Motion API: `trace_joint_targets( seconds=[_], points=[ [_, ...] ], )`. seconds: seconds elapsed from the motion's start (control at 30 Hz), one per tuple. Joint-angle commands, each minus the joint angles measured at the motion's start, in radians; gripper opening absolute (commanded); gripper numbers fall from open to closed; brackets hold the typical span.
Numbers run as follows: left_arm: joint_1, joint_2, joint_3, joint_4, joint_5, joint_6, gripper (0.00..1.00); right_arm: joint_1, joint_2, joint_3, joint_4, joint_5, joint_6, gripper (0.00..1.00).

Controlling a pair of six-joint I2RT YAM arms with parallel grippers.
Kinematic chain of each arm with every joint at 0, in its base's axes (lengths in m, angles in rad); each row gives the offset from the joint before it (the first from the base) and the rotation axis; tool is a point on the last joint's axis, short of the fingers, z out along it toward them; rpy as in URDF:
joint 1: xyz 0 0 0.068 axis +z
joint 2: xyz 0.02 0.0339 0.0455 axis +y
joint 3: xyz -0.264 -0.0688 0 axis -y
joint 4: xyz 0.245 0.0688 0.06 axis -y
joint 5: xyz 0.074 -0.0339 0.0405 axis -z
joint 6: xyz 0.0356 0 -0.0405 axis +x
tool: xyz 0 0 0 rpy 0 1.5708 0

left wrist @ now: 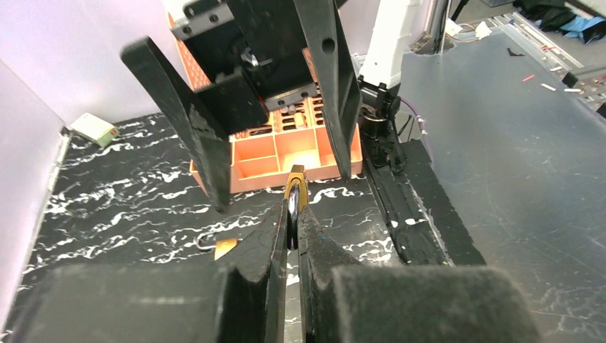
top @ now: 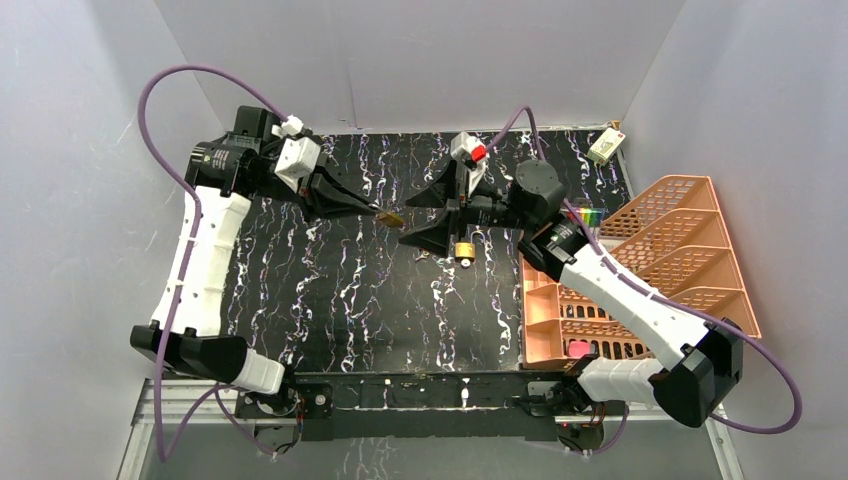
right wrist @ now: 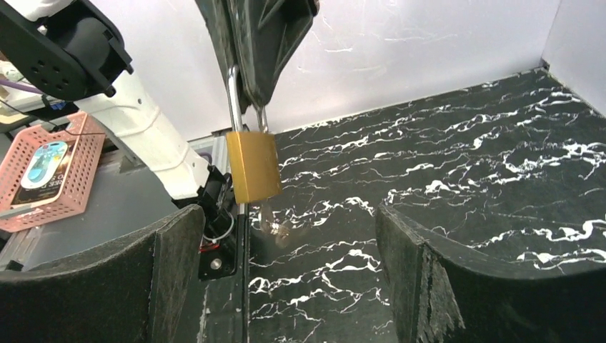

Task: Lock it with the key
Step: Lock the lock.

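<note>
Left of the orange tray [top: 690, 182], above the middle of the black marbled table [top: 330, 300], the left pincer [left wrist: 293, 209] is closed narrow on the shackle of a brass padlock [right wrist: 254, 166]. The padlock's body sticks out ahead of the fingertips, clear of the table. In the left wrist view it shows edge-on, a thin brass strip squeezed between the two black fingers [left wrist: 275, 243]. Whether the shackle is pushed home in the body cannot be told.

Between the padlock and the tray, the right pincer [right wrist: 287, 214] is spread wide and holds nothing. Its tips point away from the tray, and the padlock is just ahead of its open gap, touching neither finger.

The key [left wrist: 223, 246], with a wire ring on it, lies flat on the table left of the tray, beneath the raised pincers and touched by neither. In the right wrist view it is only a blur under the padlock.

Just beyond the tray's far corner, a small white box [top: 605, 146] sits at the back edge of the table
</note>
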Motion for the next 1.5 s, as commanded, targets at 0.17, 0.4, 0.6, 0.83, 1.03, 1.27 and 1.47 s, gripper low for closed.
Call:
trace_joint_targets(
  seconds=[0.17,0.4,0.6,0.83,1.03,1.27,1.47],
  points=[
    [0.007,0.053,0.122,-0.015,0.227,0.015,0.0,0.035,-0.069,-0.087,0.352,0.04,0.011,0.94],
    [0.007,0.066,0.155,-0.011,0.227,0.007,0.0,0.106,-0.036,-0.107,0.458,0.131,-0.069,0.89],
    [0.008,0.047,0.151,0.076,0.226,-0.083,0.0,0.151,-0.021,-0.099,0.43,0.211,-0.143,0.83],
    [0.008,-0.001,0.086,0.24,0.221,-0.219,0.0,0.155,-0.025,-0.095,0.422,0.226,-0.144,0.74],
    [0.008,-0.032,0.055,0.348,0.203,-0.315,0.0,0.156,-0.02,-0.094,0.412,0.228,-0.138,0.64],
    [0.009,-0.065,0.002,0.45,0.185,-0.4,0.0,0.157,-0.001,-0.075,0.411,0.223,-0.126,0.33],
    [0.008,-0.083,-0.034,0.547,0.153,-0.489,0.0,0.156,0.005,-0.061,0.407,0.251,-0.121,0.0]
  ],
)
